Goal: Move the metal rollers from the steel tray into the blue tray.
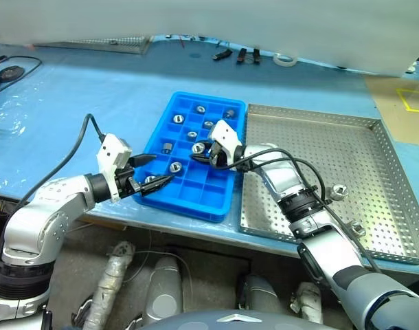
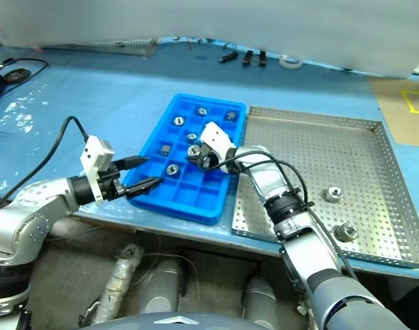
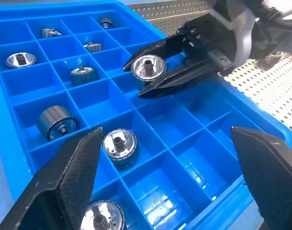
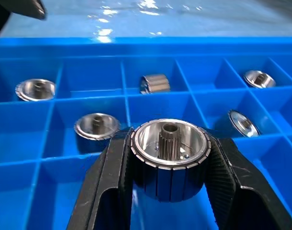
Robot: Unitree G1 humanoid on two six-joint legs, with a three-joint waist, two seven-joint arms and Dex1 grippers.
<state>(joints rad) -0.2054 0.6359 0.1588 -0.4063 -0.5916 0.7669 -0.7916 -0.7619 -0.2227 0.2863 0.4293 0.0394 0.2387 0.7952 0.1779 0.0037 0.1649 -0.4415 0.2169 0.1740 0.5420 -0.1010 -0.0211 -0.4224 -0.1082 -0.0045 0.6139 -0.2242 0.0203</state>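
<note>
The blue tray [image 1: 187, 207] lies on the table to the left of the steel tray [image 1: 319, 148]. Several metal rollers [image 3: 119, 144] sit in its square compartments. Two more rollers [image 1: 338, 192] lie on the steel tray's perforated floor near its front right. My right gripper [image 1: 198, 153] hangs over the middle of the blue tray. It is shut on a metal roller [image 4: 170, 152] held upright between both fingers, above a compartment. My left gripper [image 1: 153, 172] is open and holds nothing, level over the blue tray's front left corner.
Black clips [image 1: 247, 55] and a tape roll [image 1: 286, 60] lie at the back of the table. Another perforated metal tray [image 1: 106, 45] sits far back left, and a black cable [image 1: 17, 69] lies at the far left. The table's front edge runs just below both trays.
</note>
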